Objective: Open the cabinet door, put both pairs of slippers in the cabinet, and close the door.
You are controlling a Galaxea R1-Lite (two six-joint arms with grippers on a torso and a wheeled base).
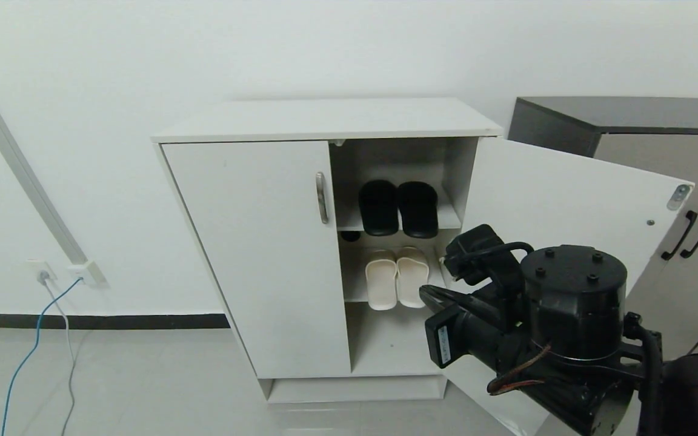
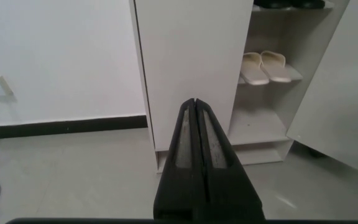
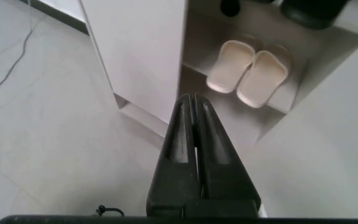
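Grey tiled floor (image 1: 131, 381), white wall (image 1: 94, 79); left tool (image 2: 194, 102) and right tool (image 3: 194, 98) both pressed together.

At 4 o'clock the right arm (image 1: 482, 339) is matte black: drum-shaped joint (image 1: 573, 303) with four top screws (image 1: 596, 257), white label (image 1: 443, 344), looping black cable (image 1: 509, 245), reddish-brown wires (image 1: 515, 370). The right end effector (image 3: 194, 96) has long black tapering fingers (image 3: 182, 134).

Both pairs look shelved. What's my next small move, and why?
Probably swing the right gripper out around the free edge of the open door, ready to push it shut. The black slippers and white slippers already sit inside the cabinet. The door stands wide open, and the gripper, shut and empty, is on its inner side.
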